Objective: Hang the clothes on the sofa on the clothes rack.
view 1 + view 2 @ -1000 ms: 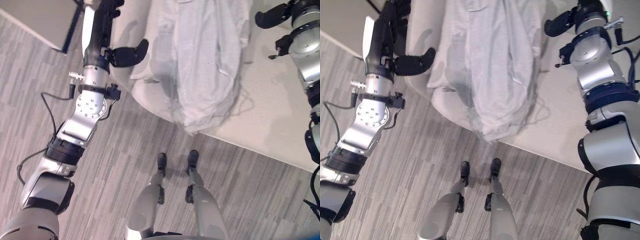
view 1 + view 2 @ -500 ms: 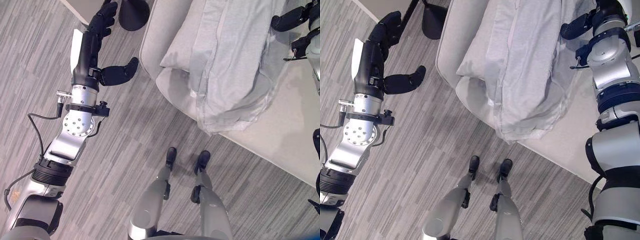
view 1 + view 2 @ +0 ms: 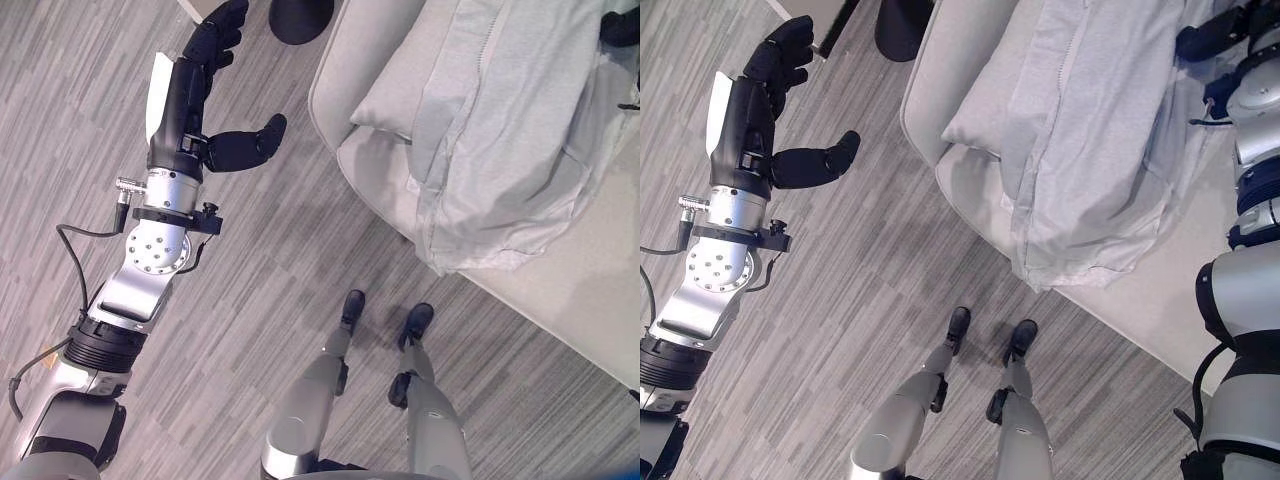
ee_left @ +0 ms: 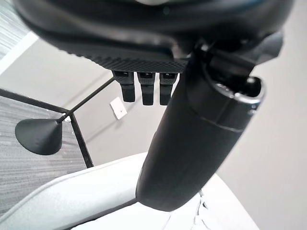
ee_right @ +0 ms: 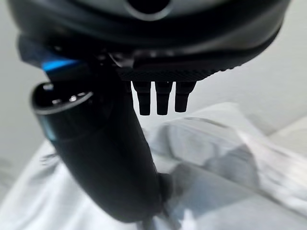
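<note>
I see the light grey garment [image 3: 505,130], soft and creased with stitched seams, draped over the pale sofa's [image 3: 930,95] rounded front edge, its hem hanging toward the striped grey floor [image 3: 270,260]. My left hand [image 3: 195,85] hangs over the floor beside the sofa, fingers straight, thumb spread, holding nothing. My right hand [image 5: 120,158] hovers above the cloth with fingers relaxed. A rounded black base [image 4: 38,135] with thin dark rods stands by the sofa's corner.
</note>
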Motion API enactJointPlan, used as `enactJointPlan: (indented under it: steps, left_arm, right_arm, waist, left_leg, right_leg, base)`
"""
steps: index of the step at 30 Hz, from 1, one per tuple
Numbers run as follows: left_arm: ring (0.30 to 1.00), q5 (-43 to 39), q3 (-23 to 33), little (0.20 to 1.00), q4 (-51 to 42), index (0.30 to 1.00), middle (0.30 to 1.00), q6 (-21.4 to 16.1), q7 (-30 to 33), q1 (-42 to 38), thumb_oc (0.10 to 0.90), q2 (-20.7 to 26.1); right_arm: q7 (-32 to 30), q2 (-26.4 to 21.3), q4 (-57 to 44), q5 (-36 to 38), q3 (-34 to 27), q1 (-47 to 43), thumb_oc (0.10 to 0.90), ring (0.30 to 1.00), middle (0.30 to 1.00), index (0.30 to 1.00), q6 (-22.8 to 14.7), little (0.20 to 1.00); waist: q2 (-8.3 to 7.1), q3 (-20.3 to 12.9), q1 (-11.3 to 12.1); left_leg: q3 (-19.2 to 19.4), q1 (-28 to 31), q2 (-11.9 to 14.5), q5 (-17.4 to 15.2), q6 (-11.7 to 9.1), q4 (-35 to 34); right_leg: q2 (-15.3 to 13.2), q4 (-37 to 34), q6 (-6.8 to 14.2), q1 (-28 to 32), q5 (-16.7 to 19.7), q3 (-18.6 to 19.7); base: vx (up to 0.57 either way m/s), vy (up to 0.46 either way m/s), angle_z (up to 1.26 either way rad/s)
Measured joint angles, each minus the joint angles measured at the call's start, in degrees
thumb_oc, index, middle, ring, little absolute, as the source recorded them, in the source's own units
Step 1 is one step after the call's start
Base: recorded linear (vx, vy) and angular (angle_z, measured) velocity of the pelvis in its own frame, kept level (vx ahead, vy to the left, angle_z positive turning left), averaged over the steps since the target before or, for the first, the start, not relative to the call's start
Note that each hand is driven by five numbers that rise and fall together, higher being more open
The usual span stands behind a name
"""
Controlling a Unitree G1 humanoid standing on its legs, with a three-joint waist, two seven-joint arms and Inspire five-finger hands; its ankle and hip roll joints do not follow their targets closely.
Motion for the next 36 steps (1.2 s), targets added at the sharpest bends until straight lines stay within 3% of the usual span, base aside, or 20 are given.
enactJointPlan:
  steps: [1,2,5,10,15,16,17,18,19,22,23,24,26,29,33,36]
  left_arm:
    - [0.900,0.0,0.0,0.900,-0.3,0.900,0.900,-0.1,-0.2,0.2,0.800,0.0]
    - [0.900,0.0,0.0,0.900,-0.9,0.900,0.900,-0.2,-0.5,1.6,0.800,0.1]
    - [0.900,0.0,1.5,0.900,-3.7,0.900,0.900,-1.6,-1.6,6.6,0.800,0.4]
    - [0.900,-0.3,2.1,0.900,-3.4,0.900,0.900,-1.7,-2.0,6.6,0.800,0.4]
    - [0.900,-0.1,2.2,0.900,-3.4,0.900,0.900,-1.7,-1.8,4.8,0.800,0.3]
    - [0.900,0.1,2.2,0.900,-3.5,0.900,0.900,-1.6,-1.5,4.6,0.800,0.1]
    - [0.900,0.3,2.2,0.900,-3.6,0.900,0.900,-1.5,-1.1,4.3,0.800,0.1]
    - [0.900,0.2,2.2,0.900,-3.5,0.900,0.900,-1.4,-0.8,4.1,0.800,0.3]
    - [0.900,0.4,2.1,0.900,-3.2,0.900,0.900,-0.9,-0.4,2.9,0.800,0.0]
    - [0.900,0.6,1.1,0.900,-3.3,0.900,0.900,-0.9,-0.4,-0.8,0.800,-0.1]
    - [0.900,0.5,0.8,0.900,-2.4,0.900,0.900,-0.9,0.3,-2.9,0.800,-0.2]
    - [0.900,0.5,-0.8,0.900,1.2,0.900,0.900,-0.7,0.2,-5.0,0.800,-0.4]
    - [0.900,0.1,-3.2,0.900,6.6,0.900,0.900,0.4,-0.3,-6.6,0.800,-0.6]
    - [0.900,0.1,-6.5,0.900,15.5,0.900,0.900,2.5,-1.2,-8.4,0.800,-1.1]
    - [0.900,0.2,-7.6,0.900,24.0,0.900,0.900,5.5,-1.0,-10.3,0.800,-4.0]
    - [0.900,0.4,-7.9,0.900,29.9,0.900,0.900,6.6,0.3,-13.0,0.800,-5.1]
  right_arm:
    - [0.7,0.0,0.3,0.1,0.0,0.0,0.736,0.804,0.804,0.804,0.0,0.804]
    - [2.1,0.0,0.8,1.9,-0.2,0.0,0.400,0.300,0.300,0.300,0.0,0.300]
    - [3.5,-0.9,1.6,6.4,-3.6,1.2,0.400,0.300,0.300,0.300,-0.8,0.300]
    - [4.4,-3.0,0.3,7.4,-3.4,0.6,0.400,0.300,0.300,0.300,-0.6,0.300]
    - [3.9,-4.1,-8.7,6.6,-3.4,4.1,0.400,0.300,0.300,0.300,0.0,0.300]
    - [2.1,-7.1,-19.2,6.1,-3.6,9.7,0.400,0.300,0.300,0.300,1.3,0.300]
    - [1.3,-9.8,-29.6,5.4,-6.4,15.5,0.400,0.300,0.300,0.300,1.7,0.300]
    - [1.2,-10.1,-33.5,4.3,-8.3,18.5,0.400,0.300,0.300,0.300,0.4,0.300]
    - [0.2,-9.6,-40.8,2.6,-11.6,23.2,0.400,0.300,0.300,0.300,-0.9,0.300]
    - [-2.3,-8.3,-48.2,0.6,-18.7,31.6,0.400,0.300,0.300,0.300,-2.0,0.300]
    - [-3.9,-4.7,-55.0,-0.5,-26.7,40.3,0.400,0.300,0.300,0.300,-2.1,0.300]
    - [-4.3,-2.4,-56.5,-0.6,-27.1,43.4,0.400,0.300,0.300,0.300,-2.2,0.300]
    - [-4.3,-0.8,-58.1,-0.7,-27.0,46.3,0.400,0.300,0.300,0.300,-2.0,0.300]
    - [-4.2,-0.8,-59.4,-1.8,-26.3,48.9,0.400,0.300,0.300,0.300,-1.6,0.300]
    - [-4.1,-0.3,-59.5,-2.9,-24.7,50.1,0.400,0.300,0.300,0.300,-0.1,0.300]
    - [-4.0,2.4,-60.3,-2.9,-21.9,50.7,0.400,0.300,0.300,0.300,0.3,0.300]
  waist:
    - [0.21,0.0,0.0]
    - [0.89,-0.3,0.3]
    - [1.42,-0.7,1.1]
    - [1.88,-1.1,1.1]
    - [1.63,-0.9,-1.3]
    - [1.34,-0.7,-2.6]
    - [1.01,-0.5,-3.2]
    - [0.58,-0.2,-3.7]
    - [-0.84,0.6,-5.0]
    - [-2.26,0.7,-8.8]
    - [-4.84,0.8,-10.5]
    - [-6.92,0.7,-12.6]
    - [-8.24,0.7,-15.4]
    - [-8.67,0.7,-19.4]
    - [-9.42,0.9,-22.2]
    - [-10.01,1.3,-22.5]
  left_leg:
    - [-0.1,0.0,0.0,0.0,0.0,0.0]
    - [-0.1,-0.2,-0.1,0.0,0.0,0.0]
    - [-0.2,-1.4,0.0,0.0,0.0,0.1]
    - [0.0,-3.8,0.0,0.0,0.0,1.0]
    - [0.5,-2.8,-0.1,0.0,0.0,1.1]
    - [0.5,-2.4,-0.1,0.0,0.0,1.5]
    - [0.6,-2.2,-0.1,0.0,0.0,1.6]
    - [1.0,-1.8,0.0,0.0,0.0,1.6]
    - [1.9,-0.6,0.0,0.0,0.0,1.6]
    - [3.0,0.5,0.2,0.0,0.0,1.3]
    - [5.3,1.1,0.6,-0.3,0.4,0.4]
    - [7.9,1.6,0.6,-0.9,1.1,0.4]
    - [10.4,3.0,0.5,-0.9,1.3,-0.4]
    - [12.9,3.3,0.5,-1.4,1.9,-0.4]
    - [16.2,3.3,1.1,-2.0,2.2,-0.5]
    - [18.0,3.6,1.9,-2.6,1.9,-0.5]
  right_leg:
    - [0.0,0.0,0.0,0.0,0.0,0.0]
    - [-0.1,0.0,0.2,-0.1,-0.1,0.0]
    - [0.0,0.0,0.2,-1.3,-0.2,0.0]
    - [0.0,0.5,0.0,-3.4,0.0,-0.1]
    - [-0.1,0.5,0.0,-2.5,0.1,0.2]
    - [-0.1,0.6,0.0,-1.9,0.1,0.6]
    - [-0.1,0.7,0.0,-1.5,0.1,1.2]
    - [-0.1,0.8,0.0,-1.3,0.1,1.8]
    - [0.0,0.8,0.0,-0.4,0.0,3.0]
    - [0.2,1.1,0.2,-0.2,0.2,3.6]
    - [0.6,1.5,0.8,-1.0,0.2,6.7]
    - [0.8,1.4,1.5,-1.4,0.8,9.6]
    - [0.8,1.2,2.3,-1.4,1.3,12.0]
    - [1.0,0.5,3.1,-1.8,2.0,14.4]
    - [2.0,0.1,2.9,-3.1,3.3,17.5]
    - [3.1,0.1,2.6,-3.9,3.7,20.3]
  base:
    - [-0.03,-0.003,0.03]
    - [0.00,0.000,0.00]
    - [-0.02,0.003,0.01]
    - [-0.01,0.001,0.02]
    - [0.00,0.008,-0.01]
    - [-0.01,-0.006,0.08]
    - [-0.02,-0.002,0.05]
    - [-0.02,-0.011,-0.16]
    - [-0.02,0.002,-0.30]
    - [-0.05,0.028,-0.23]
    - [-0.08,0.019,-0.76]
    - [-0.09,0.000,-0.94]
    - [-0.08,-0.008,-0.71]
    - [-0.06,-0.001,-0.45]
    - [-0.08,-0.029,-0.47]
    - [-0.03,-0.027,-0.42]
